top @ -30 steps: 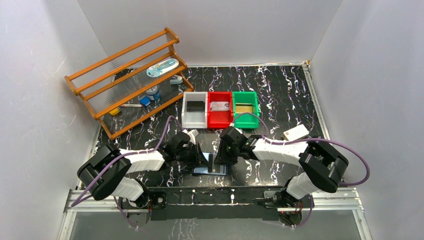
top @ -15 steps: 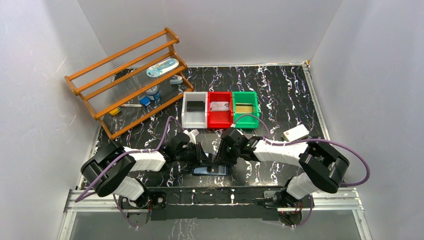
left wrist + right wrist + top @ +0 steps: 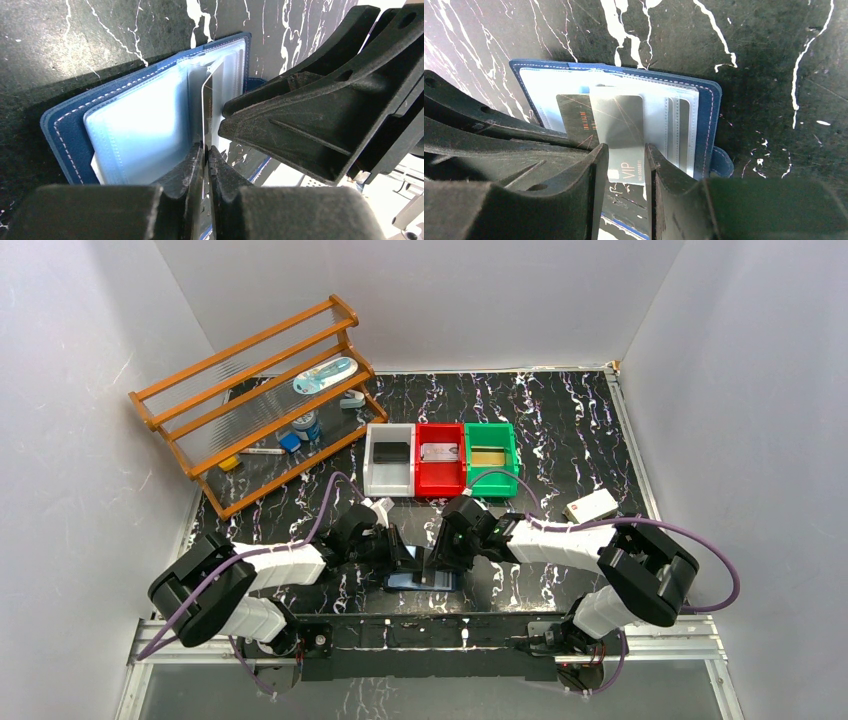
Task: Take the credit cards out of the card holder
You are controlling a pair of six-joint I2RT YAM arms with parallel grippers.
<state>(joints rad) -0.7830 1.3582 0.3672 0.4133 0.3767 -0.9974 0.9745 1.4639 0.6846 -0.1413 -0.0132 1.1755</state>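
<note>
The card holder lies open at the near middle of the table, navy outside and light blue inside. My left gripper is shut on a thin credit card seen edge-on, standing up from the holder's pockets. My right gripper is open, with its fingers on either side of a silvery-grey "VIP" card that sticks out of the holder. A black card with orange marks sticks out beside it. The two grippers sit close together over the holder.
White, red and green bins stand in a row behind the holder, holding a black, a silvery and a gold card. A white block lies at the right. A wooden rack with small items stands at the back left.
The left arm has shifted slightly. Both grippers stay over the open holder, and the holder has not moved.
</note>
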